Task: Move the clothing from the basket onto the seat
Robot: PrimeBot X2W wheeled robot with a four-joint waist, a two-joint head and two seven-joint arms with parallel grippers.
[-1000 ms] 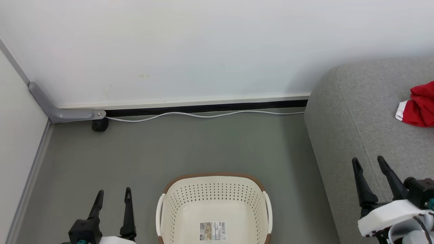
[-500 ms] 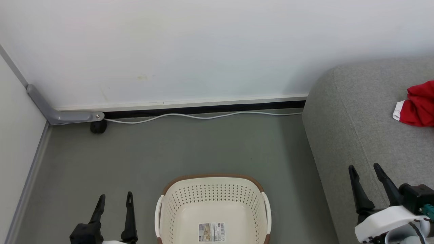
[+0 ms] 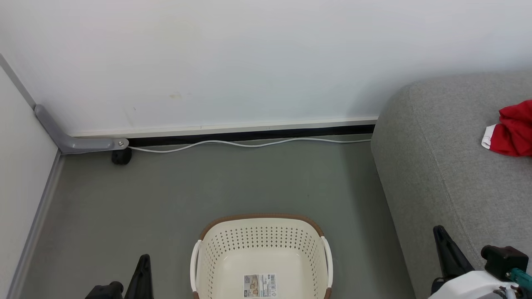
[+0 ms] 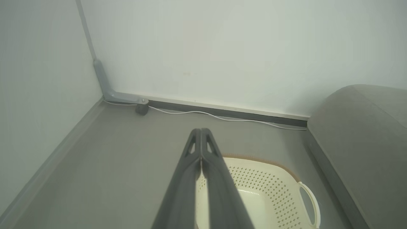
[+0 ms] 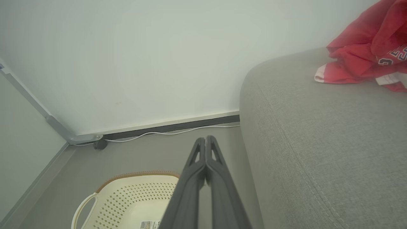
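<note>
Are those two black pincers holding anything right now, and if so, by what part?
Nothing. The left gripper and the right gripper are both shut on empty air, the left above the floor beside the basket, the right by the edge of the sofa seat.

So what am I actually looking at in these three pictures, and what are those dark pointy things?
They are one moment seen from three cameras on a two-armed robot. The wide picture comes from its head, looking down; the other two come from cameras on its wrists, looking along each arm's fingers. The dark points are those fingers: the left gripper and the right gripper, both shut and holding nothing. On the grey floor stands a cream laundry basket with only a paper label inside. Beside it is a grey sofa seat, and the red clothing with white trim lies bunched on top of it. A white cable runs along the wall.
</note>
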